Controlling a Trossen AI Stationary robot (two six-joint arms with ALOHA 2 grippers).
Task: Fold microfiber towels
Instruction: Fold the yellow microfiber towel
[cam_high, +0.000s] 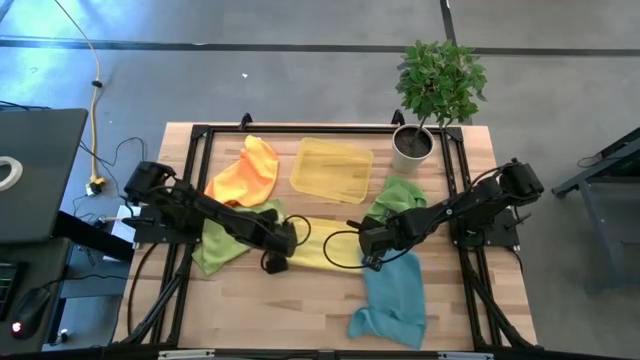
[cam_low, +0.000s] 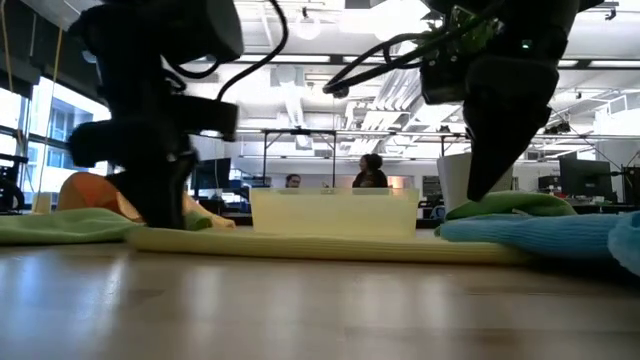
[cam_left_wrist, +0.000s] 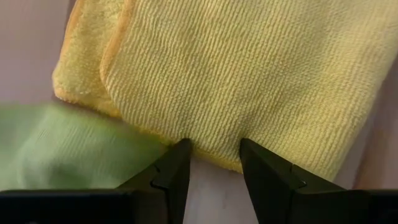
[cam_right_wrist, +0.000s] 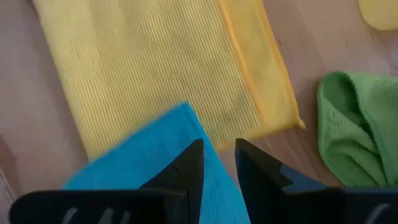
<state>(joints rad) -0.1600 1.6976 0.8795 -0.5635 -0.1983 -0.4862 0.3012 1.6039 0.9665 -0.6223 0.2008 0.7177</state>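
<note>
A yellow towel (cam_high: 322, 246), folded to a long strip, lies flat on the table's middle. My left gripper (cam_high: 285, 244) is low at its left end, open a little, fingertips at the towel's edge (cam_left_wrist: 211, 155). My right gripper (cam_high: 368, 246) is low at its right end, open narrowly, over a corner of the teal towel (cam_right_wrist: 158, 155), which overlaps the yellow towel (cam_right_wrist: 149, 68). The teal towel (cam_high: 393, 297) lies crumpled at the near right. An orange towel (cam_high: 248, 172) lies at the far left. One green towel (cam_high: 222, 243) is under my left arm and another (cam_high: 400, 195) is under my right arm. My left gripper's fingertips (cam_left_wrist: 180, 152) stand at the yellow towel's folded edge (cam_left_wrist: 211, 155), pointing down; I cannot tell whether they touch it. My right gripper's fingertips (cam_right_wrist: 196, 152) stand over the teal towel's corner (cam_right_wrist: 180, 121); I cannot tell whether they touch it.
A shallow yellow tray (cam_high: 332, 168) sits at the far middle. A potted plant (cam_high: 430, 100) stands at the far right corner. A black frame (cam_high: 330, 128) runs around the table's edge. Bare wood (cam_high: 300, 310) lies near the front edge.
</note>
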